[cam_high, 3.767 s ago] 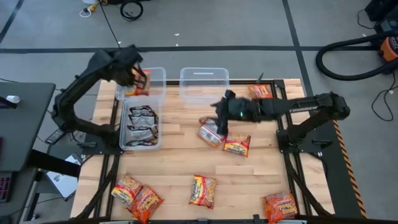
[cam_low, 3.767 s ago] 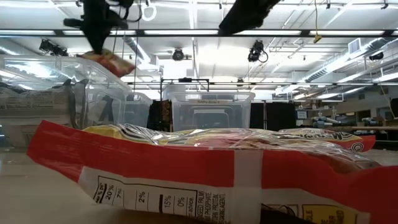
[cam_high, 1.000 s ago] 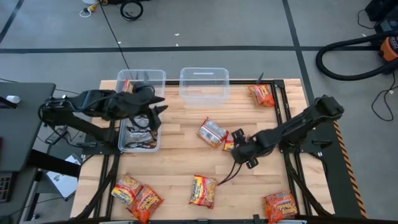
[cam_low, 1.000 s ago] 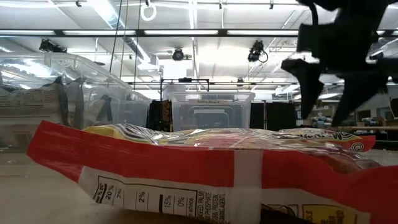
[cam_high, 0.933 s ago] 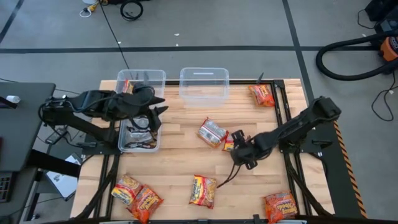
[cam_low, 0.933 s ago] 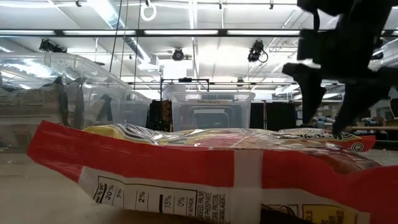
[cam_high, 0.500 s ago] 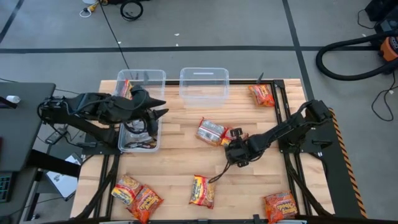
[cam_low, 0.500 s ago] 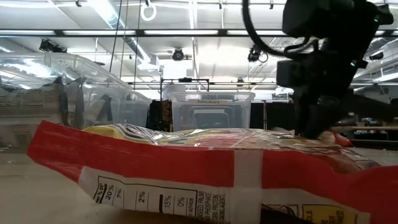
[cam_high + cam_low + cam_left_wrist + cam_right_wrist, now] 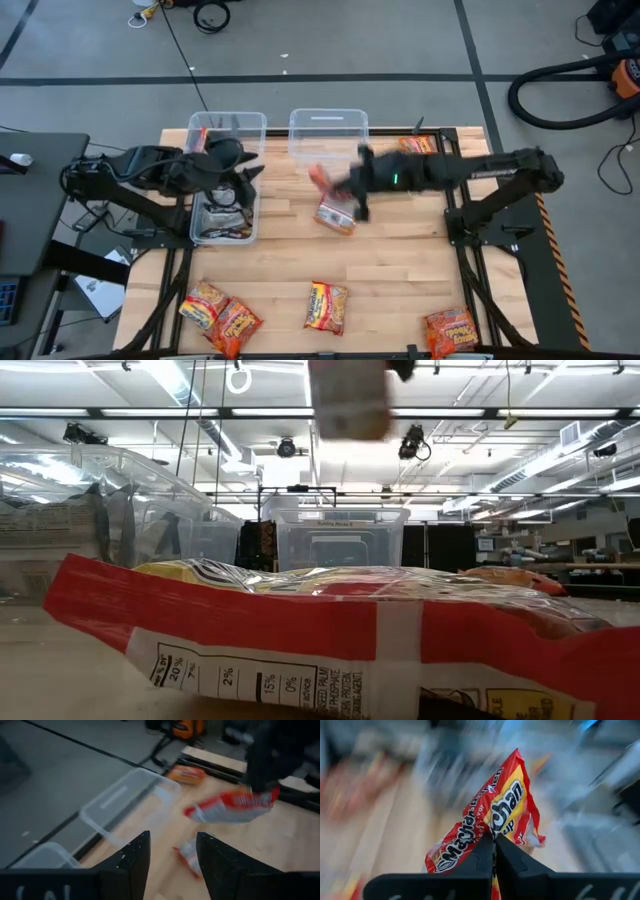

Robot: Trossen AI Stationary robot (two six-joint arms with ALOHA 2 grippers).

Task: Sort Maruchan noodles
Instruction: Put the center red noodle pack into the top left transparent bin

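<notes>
Right gripper (image 9: 494, 851) pinches red-yellow packet (image 9: 495, 812) by one corner, aloft at table's 12 o'clock, near empty bin (image 9: 328, 132). Left gripper (image 9: 171, 851) spread over filled bin (image 9: 226, 190). Risk: thin pinch slips mid-swing; packet drops short.

A light butcher-block wooden table (image 9: 300, 260) stands on a grey floor (image 9: 350, 40) crossed by dark lines. A black hose (image 9: 560, 95) curls on the floor at the far right, and a dark desk (image 9: 30, 200) sits at the left. From table height, long fluorescent ceiling lights (image 9: 250, 412) and white beams run overhead.
</notes>
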